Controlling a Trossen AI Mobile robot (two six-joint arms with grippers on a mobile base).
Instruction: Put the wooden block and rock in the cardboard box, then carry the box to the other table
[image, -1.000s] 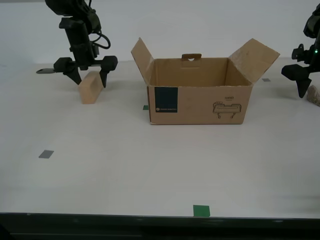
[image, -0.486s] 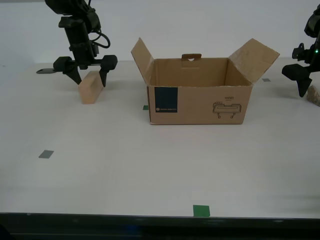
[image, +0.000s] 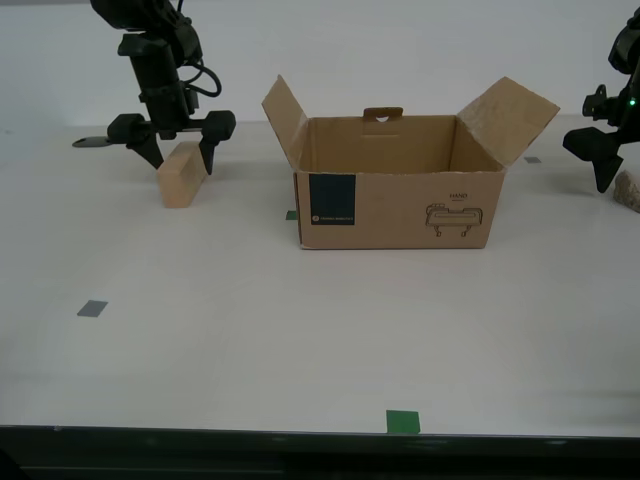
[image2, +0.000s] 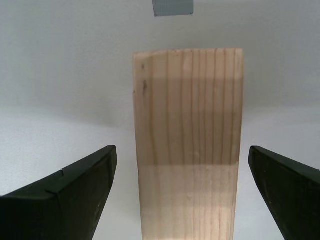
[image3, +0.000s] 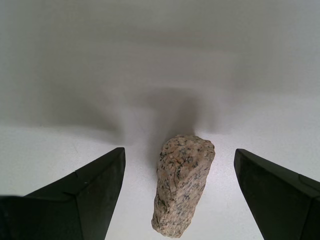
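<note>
The wooden block (image: 181, 176) lies on the table at the exterior view's left. My second gripper (image: 182, 160) is open and lowered over it, one finger on each side; the second wrist view shows the wooden block (image2: 189, 145) between the spread fingers of my second gripper (image2: 181, 160), with gaps on both sides. The rock (image: 629, 189) sits at the exterior view's right edge, partly cut off. My first gripper (image: 615, 172) hangs open just above it. In the first wrist view the rock (image3: 182, 185) lies untouched between the fingers of my first gripper (image3: 180, 155). The cardboard box (image: 400, 205) stands open at centre.
The box's side flaps (image: 283, 115) stick up and outward toward both arms. Flat tape marks dot the off-white table (image: 300, 330): a grey mark (image: 92, 309), a green mark (image: 403, 421) near the dark front edge, and a small green one (image: 291, 214) beside the box.
</note>
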